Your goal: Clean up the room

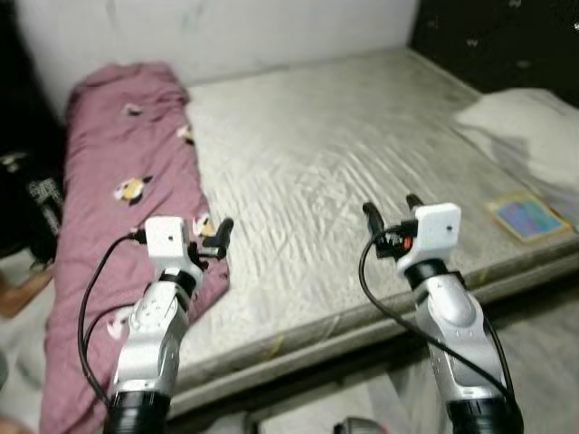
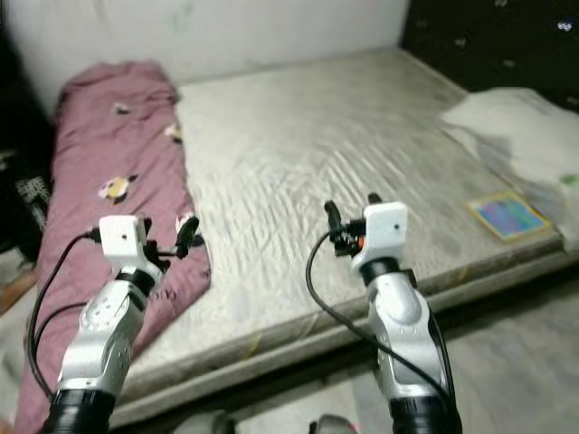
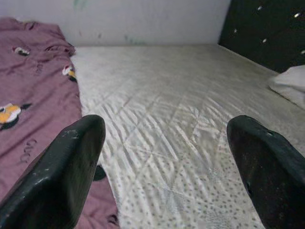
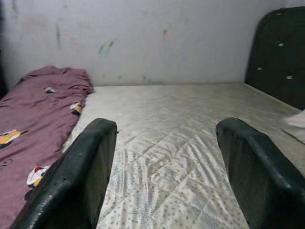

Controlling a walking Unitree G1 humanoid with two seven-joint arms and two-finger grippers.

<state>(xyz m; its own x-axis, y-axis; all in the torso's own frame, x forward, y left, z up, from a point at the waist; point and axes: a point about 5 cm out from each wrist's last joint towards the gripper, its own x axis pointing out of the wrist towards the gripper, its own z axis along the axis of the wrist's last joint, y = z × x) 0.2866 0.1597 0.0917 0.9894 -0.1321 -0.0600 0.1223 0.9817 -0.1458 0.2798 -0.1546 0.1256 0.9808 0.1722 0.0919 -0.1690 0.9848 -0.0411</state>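
Two grippers raised over mattress [image 1: 344,163] near edge. Head views: maroon blanket [image 1: 118,181] bunched along mattress left side, book [image 1: 527,217] and pillow [image 1: 534,136] at right; nothing tidied yet, judged. Left wrist view: left gripper [image 3: 167,167] fingers apart, empty. Right wrist view: right gripper [image 4: 164,167] fingers apart, empty.

The blanket [image 1: 118,181] at nine o'clock is dusty mauve, dotted with small cartoon prints in yellow, white and black. The mattress [image 1: 335,172] is pale silvery grey with a quilted diamond pattern and fine speckles. At two o'clock the pillow [image 1: 529,127] is white. Below it, at three o'clock, the book [image 1: 527,217] has a yellowish border around a blue and purple cover. The headboard [image 1: 498,36] is black with pale studs. The wall [image 4: 143,38] is off-white with faint green and red smudges.
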